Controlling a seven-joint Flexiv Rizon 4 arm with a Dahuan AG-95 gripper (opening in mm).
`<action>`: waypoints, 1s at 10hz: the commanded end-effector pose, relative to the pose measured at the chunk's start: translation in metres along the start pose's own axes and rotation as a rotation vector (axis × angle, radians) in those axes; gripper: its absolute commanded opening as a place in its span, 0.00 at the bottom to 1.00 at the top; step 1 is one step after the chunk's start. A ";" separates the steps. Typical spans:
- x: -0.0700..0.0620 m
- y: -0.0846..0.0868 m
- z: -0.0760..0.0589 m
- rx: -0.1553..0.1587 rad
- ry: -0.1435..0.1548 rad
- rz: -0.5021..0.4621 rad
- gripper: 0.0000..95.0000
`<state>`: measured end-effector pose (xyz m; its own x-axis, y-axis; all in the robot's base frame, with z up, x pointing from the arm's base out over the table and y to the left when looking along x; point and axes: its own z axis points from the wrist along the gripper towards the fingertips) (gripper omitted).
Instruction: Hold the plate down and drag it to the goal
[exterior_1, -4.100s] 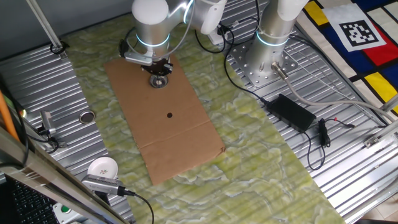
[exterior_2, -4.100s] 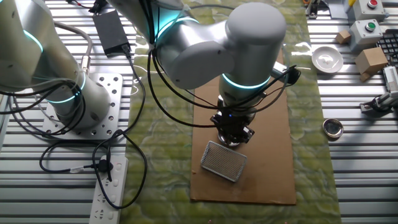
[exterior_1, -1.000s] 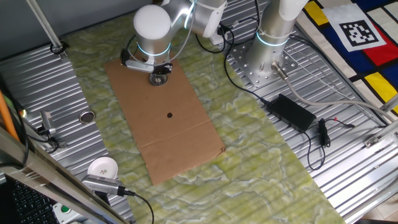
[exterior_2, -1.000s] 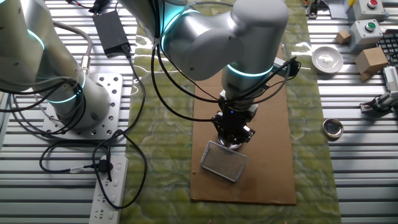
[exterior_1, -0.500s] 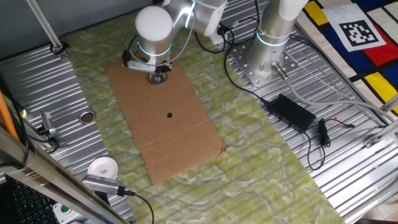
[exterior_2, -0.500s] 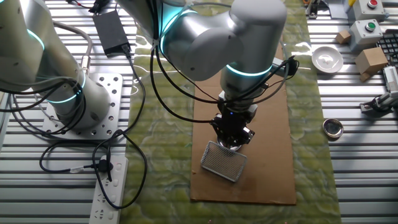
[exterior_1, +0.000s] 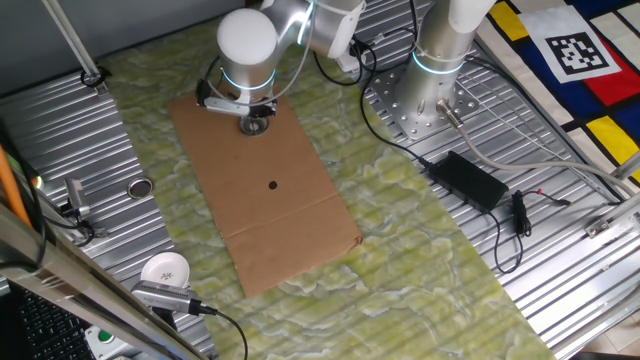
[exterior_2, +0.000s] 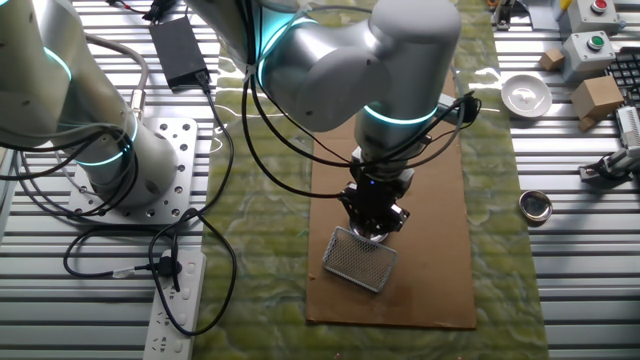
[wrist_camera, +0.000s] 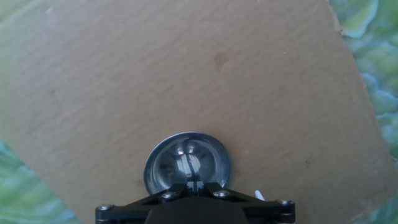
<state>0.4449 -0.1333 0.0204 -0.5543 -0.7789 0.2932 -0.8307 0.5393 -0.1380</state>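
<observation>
The plate (wrist_camera: 188, 166) lies flat on a brown cardboard sheet (exterior_1: 280, 210) near that sheet's far end in one fixed view, directly under the arm's tool. The pincer (exterior_1: 256, 124) stands vertically over the plate, tip down at the dish; from the hand view the black tool body crosses the lower edge of the picture and covers the near rim of the plate, with the fingertips meeting at the near edge of the bowl, so the fingers read as drawn together with nothing clamped between them. Contact with the dish looks likely but cannot be confirmed. A small dark spot (exterior_1: 273, 184) marks the cardboard well apart from the plate, toward the middle of the sheet. In the other fixed view a rectangular metal mesh piece (exterior_2: 360, 259) lies on the cardboard just beside the pincer (exterior_2: 373, 224). The cardboard rests on a green patterned mat (exterior_1: 400, 250) over the ribbed metal bench (exterior_1: 560, 290). A darker flat disc (exterior_1: 139, 188) and a white round cup (exterior_1: 165, 270) sit off the mat, well apart from the plate.
</observation>
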 end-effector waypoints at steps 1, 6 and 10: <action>0.001 0.001 0.000 0.001 0.003 -0.004 0.00; 0.004 0.004 0.002 0.011 0.017 -0.018 0.00; 0.013 0.001 0.006 0.020 0.028 -0.048 0.00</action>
<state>0.4360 -0.1459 0.0185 -0.5131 -0.7932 0.3279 -0.8568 0.4960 -0.1409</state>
